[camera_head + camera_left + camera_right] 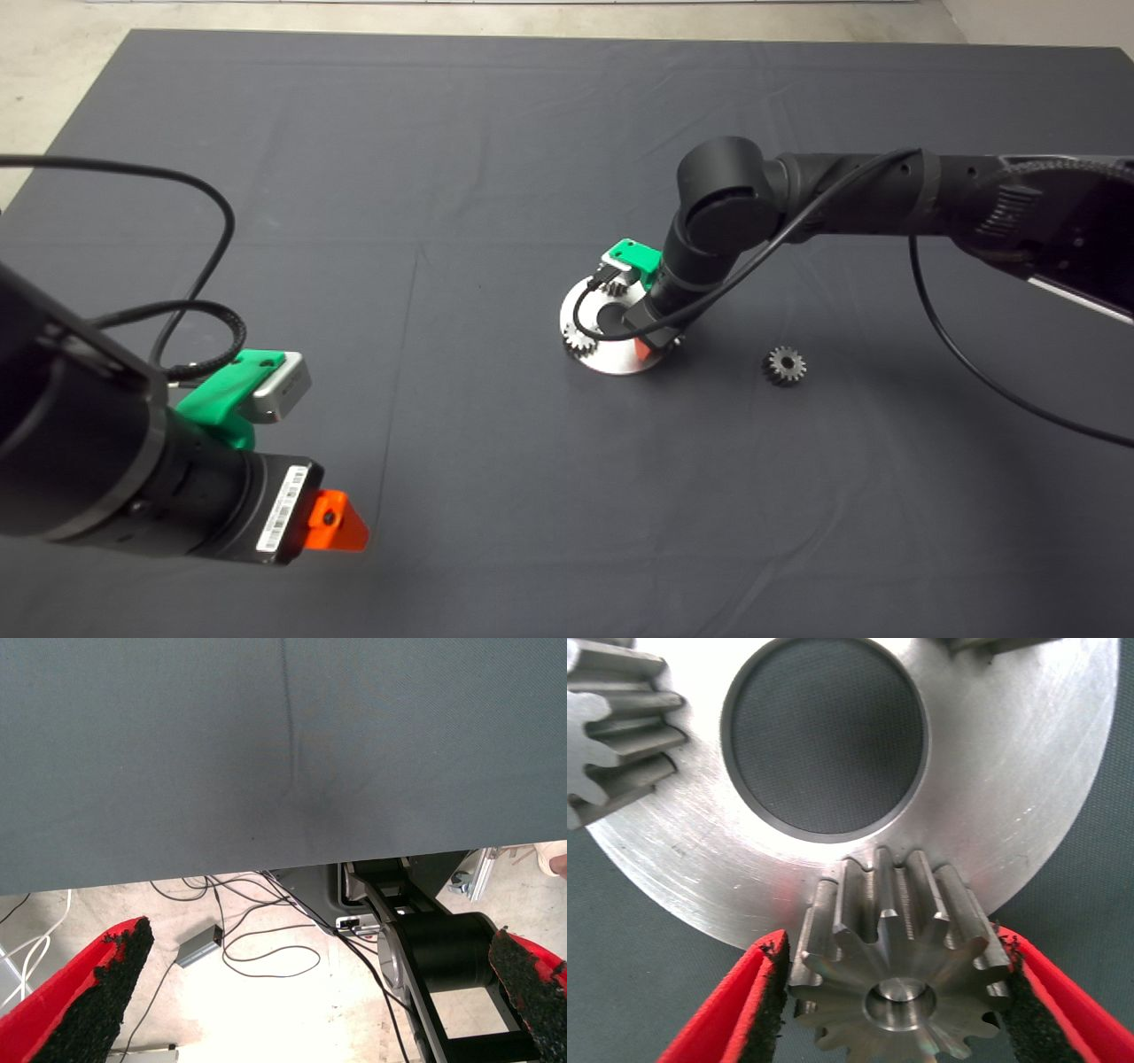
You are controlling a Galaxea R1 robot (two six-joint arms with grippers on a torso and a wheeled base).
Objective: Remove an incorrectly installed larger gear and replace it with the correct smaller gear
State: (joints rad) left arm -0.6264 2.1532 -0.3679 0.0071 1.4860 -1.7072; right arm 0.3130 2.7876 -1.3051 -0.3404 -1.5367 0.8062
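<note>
The smaller gear, silver with long flaring teeth, sits on a pin at the rim of the round silver plate. My right gripper reaches down over the plate. Its black pads press against the gear's teeth on both sides, so it is shut on the gear. In the head view the wrist hides this gear. The larger gear, dark with short teeth, lies flat on the mat to the right of the plate. My left gripper is parked at the lower left, open and holding nothing.
Two short-toothed gears also sit on the plate around its dark centre hole. The right arm's cable loops over the mat. In the left wrist view, floor cables show beyond the mat's edge.
</note>
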